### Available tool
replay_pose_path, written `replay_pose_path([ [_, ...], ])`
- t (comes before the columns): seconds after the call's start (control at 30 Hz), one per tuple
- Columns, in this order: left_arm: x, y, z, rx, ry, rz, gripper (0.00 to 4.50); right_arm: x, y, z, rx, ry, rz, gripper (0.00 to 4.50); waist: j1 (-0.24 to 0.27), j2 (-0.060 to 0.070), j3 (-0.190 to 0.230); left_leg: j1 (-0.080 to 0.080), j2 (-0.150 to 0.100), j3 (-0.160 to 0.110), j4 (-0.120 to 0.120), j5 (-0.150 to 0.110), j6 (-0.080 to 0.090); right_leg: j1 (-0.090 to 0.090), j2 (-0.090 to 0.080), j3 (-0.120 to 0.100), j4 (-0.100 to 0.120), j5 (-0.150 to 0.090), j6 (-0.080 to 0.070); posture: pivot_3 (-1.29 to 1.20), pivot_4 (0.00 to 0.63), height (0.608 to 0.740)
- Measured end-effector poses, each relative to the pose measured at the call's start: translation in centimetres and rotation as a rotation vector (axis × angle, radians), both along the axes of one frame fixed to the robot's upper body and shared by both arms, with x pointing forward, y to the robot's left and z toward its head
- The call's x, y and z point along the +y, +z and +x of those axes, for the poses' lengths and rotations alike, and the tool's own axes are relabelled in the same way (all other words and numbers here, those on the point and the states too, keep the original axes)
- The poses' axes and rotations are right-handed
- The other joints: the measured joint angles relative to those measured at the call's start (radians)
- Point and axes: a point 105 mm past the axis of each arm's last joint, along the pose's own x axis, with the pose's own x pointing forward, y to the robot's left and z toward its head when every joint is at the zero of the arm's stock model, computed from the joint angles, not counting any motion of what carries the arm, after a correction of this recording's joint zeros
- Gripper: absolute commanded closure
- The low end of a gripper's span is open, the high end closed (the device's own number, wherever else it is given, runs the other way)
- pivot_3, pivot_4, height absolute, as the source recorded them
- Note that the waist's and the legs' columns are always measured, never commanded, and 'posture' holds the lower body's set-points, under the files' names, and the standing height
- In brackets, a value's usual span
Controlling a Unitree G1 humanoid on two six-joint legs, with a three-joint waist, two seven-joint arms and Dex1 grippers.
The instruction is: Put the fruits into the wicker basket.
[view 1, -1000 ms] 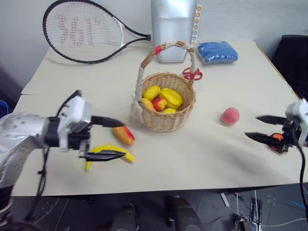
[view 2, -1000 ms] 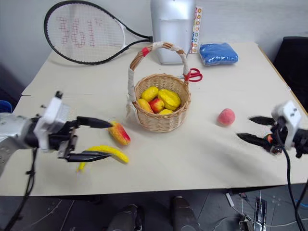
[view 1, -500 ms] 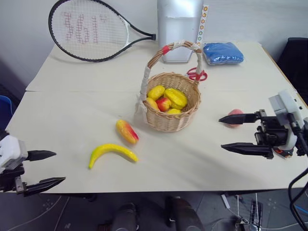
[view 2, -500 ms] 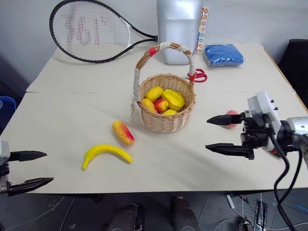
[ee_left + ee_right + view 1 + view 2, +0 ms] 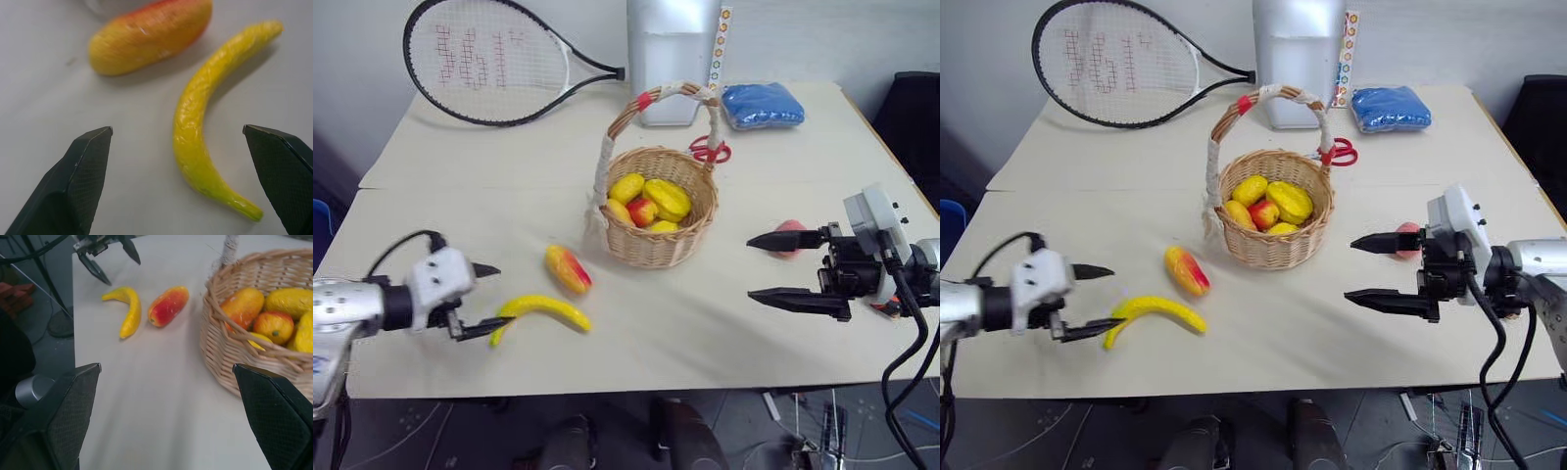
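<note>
Hovering wide open and empty, left gripper [image 5: 487, 297] straddling one end of the banana [image 5: 540, 312], mango [image 5: 568, 268] just beyond, wicker basket [image 5: 658, 251] farther right. Risking a slip: closing on the tapered tip could squirt the curved fruit sideways. Gaping empty too, right gripper [image 5: 773, 266] beside the peach [image 5: 793, 233].

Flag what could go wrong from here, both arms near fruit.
1. The left gripper, open, sits at one tip of the banana; closing there may pinch the thin end so it pivots or slips out.
2. The mango lies close beside the banana; a finger could knock it along the table.
3. The right gripper, open, points toward the wicker basket with the peach partly behind its upper finger; a forward move may bump the basket.
</note>
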Motion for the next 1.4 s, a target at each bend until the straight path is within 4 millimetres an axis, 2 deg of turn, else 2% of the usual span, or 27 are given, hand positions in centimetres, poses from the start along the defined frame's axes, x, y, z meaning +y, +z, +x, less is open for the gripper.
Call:
replay_pose_path([
  [0.1, -0.8, -0.9, 1.5, 0.017, -0.01, -0.019, 0.0, 0.4, 0.0, -0.2, -0.001, -0.008, 0.017, 0.04, 0.007, 0.0, 0.0, -0.001, 0.0, 0.0, 0.001, 0.0, 0.0, 0.0, 0.0, -0.002, 0.0, 0.0, 0.0, 0.0, 0.15, 0.74],
  [0.2, -1.3, -1.8, 2.0, 0.042, -0.042, 0.001, 0.6, 0.7, 0.3, -0.5, -0.012, -0.012, 0.026, 0.0, 0.006, 0.0, 0.0, -0.001, 0.0, 0.002, 0.002, 0.0, 0.001, 0.0, 0.0, -0.002, 0.0, 0.001, 0.002, 0.0, 0.15, 0.74],
  [0.3, -1.6, -2.4, 2.3, 0.059, -0.07, 0.011, 1.5, 0.6, 0.2, -0.5, -0.012, -0.026, 0.025, 0.0, 0.006, 0.0, 0.0, 0.0, 0.0, 0.002, 0.003, 0.0, 0.002, 0.001, -0.001, -0.002, 0.0, 0.001, 0.003, 0.0, 0.15, 0.74],
  [0.5, -1.8, -2.5, 2.3, 0.06, -0.102, 0.013, 3.39, 0.6, 0.2, -0.4, -0.02, -0.045, 0.024, 0.0, 0.006, -0.001, 0.0, 0.0, 0.0, 0.002, 0.006, 0.0, 0.002, 0.001, -0.001, -0.001, 0.003, 0.002, 0.003, 0.0, 0.15, 0.74],
  [0.57, -1.8, -2.3, 2.2, 0.064, -0.095, -0.004, 3.73, 0.6, 0.2, -0.4, -0.022, -0.049, 0.024, 0.0, 0.006, -0.001, 0.0, 0.0, 0.0, 0.002, 0.006, 0.0, 0.002, 0.001, -0.001, -0.001, 0.003, 0.002, 0.003, 0.0, 0.15, 0.74],
  [0.73, -1.3, -0.5, 1.7, 0.057, -0.08, -0.099, 3.73, 0.6, 0.3, -0.3, -0.033, -0.061, 0.019, 0.0, 0.006, -0.001, 0.0, -0.001, 0.0, 0.002, 0.006, 0.0, 0.002, 0.001, -0.001, -0.002, 0.003, 0.002, 0.003, 0.0, 0.15, 0.74],
  [0.8, -1.0, 1.7, 2.3, 0.032, -0.074, -0.16, 3.73, 0.6, 0.3, -0.3, -0.037, -0.07, 0.017, 0.0, 0.007, -0.001, 0.0, -0.001, 0.0, 0.001, 0.007, 0.0, 0.002, 0.001, -0.001, -0.002, 0.003, 0.002, 0.003, 0.0, 0.15, 0.74],
  [0.93, 1.4, 8.4, 5.9, -0.151, 0.028, -0.189, 3.73, 0.7, 0.3, -0.4, -0.04, -0.071, 0.014, 0.0, 0.021, -0.002, 0.0, -0.001, -0.001, 0.001, 0.01, 0.0, 0.003, 0.003, 0.0, -0.006, 0.004, 0.003, 0.004, 0.0, 0.15, 0.74],
  [1.0, 1.4, 10.6, 7.9, -0.221, 0.074, -0.225, 3.73, 0.4, 0.2, -0.3, -0.037, -0.085, 0.016, 0.0, 0.029, -0.002, 0.0, 0.0, -0.002, 0.003, 0.011, 0.0, 0.005, 0.003, 0.0, -0.007, 0.003, 0.003, 0.005, 0.0, 0.15, 0.74],
  [1.1, -1.0, 13.7, 11.7, -0.302, 0.12, -0.355, 3.73, 0.5, 0.4, -0.2, -0.048, -0.099, 0.017, 0.0, 0.047, -0.004, 0.0, -0.004, -0.003, 0.003, 0.016, -0.001, 0.008, 0.003, 0.006, -0.01, 0.002, 0.006, 0.009, 0.0, 0.15, 0.74],
  [1.17, -4.0, 14.8, 13.1, -0.323, 0.058, -0.388, 3.73, 0.5, 0.4, -0.1, -0.042, -0.114, 0.029, 0.0, 0.052, -0.005, -0.001, -0.005, -0.004, 0.005, 0.017, -0.002, 0.01, 0.003, 0.006, -0.008, 0.002, 0.007, 0.012, 0.0, 0.15, 0.74],
  [1.23, -7.8, 15.4, 14.0, -0.333, -0.041, -0.398, 3.73, 0.9, 0.4, -0.1, -0.039, -0.116, 0.065, 0.0, 0.056, -0.005, -0.001, -0.008, -0.004, 0.006, 0.021, -0.003, 0.011, 0.002, 0.005, -0.008, 0.001, 0.008, 0.013, 0.0, 0.15, 0.74],
  [1.27, -8.9, 15.5, 14.4, -0.331, -0.066, -0.396, 3.73, 1.0, 0.5, -0.1, -0.037, -0.115, 0.073, 0.0, 0.057, -0.005, -0.001, -0.009, -0.004, 0.006, 0.023, -0.003, 0.011, 0.002, 0.006, -0.008, 0.002, 0.008, 0.013, 0.0, 0.15, 0.74],
  [1.3, -9.9, 15.6, 14.9, -0.335, -0.085, -0.387, 3.73, 1.1, 0.6, -0.1, -0.039, -0.123, 0.078, 0.0, 0.055, -0.005, -0.001, -0.012, -0.003, 0.006, 0.027, -0.003, 0.01, 0.001, 0.006, -0.008, 0.001, 0.008, 0.014, 0.0, 0.15, 0.74],
  [1.4, -11.3, 15.9, 16.1, -0.357, -0.108, -0.341, 3.73, 0.9, 1.3, 0.3, -0.072, -0.167, 0.107, 0.0, 0.049, -0.005, -0.001, -0.017, -0.003, 0.008, 0.03, -0.004, 0.011, -0.003, 0.007, -0.008, 0.001, 0.01, 0.016, 0.0, 0.15, 0.74],
])
